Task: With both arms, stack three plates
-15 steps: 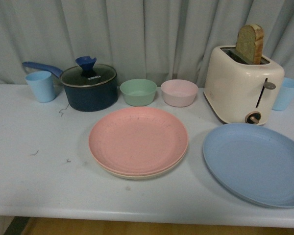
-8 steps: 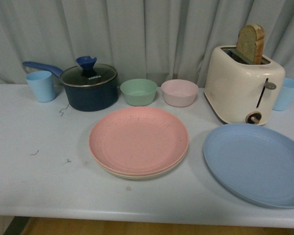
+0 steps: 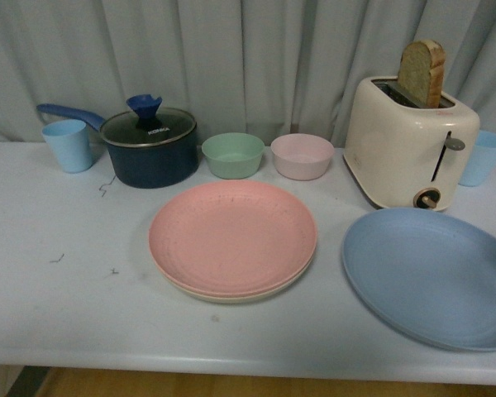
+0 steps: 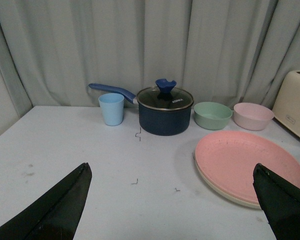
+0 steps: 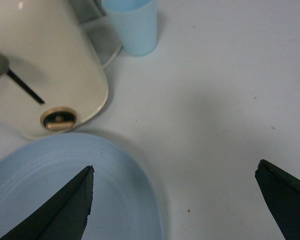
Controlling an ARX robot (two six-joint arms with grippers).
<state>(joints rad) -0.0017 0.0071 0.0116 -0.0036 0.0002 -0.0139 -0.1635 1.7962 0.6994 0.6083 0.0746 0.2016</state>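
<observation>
- At the table's (image 3: 58, 306) middle, the pink plate (image 3: 232, 237) is seen resting on the beige plate (image 3: 231, 297)
- Apart from that pair, the blue plate (image 3: 430, 277) is left unstacked before the toaster (image 3: 405, 149)
- Nothing is found shifted since a second ago; the last lift is judged not begun
- The left gripper (image 4: 171, 172) and right gripper (image 5: 175, 167) are held spread wide, empty, the right nearing the blue plate

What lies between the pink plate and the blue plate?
Nothing: in the front view only bare table separates the pink plate from the blue plate.
</observation>
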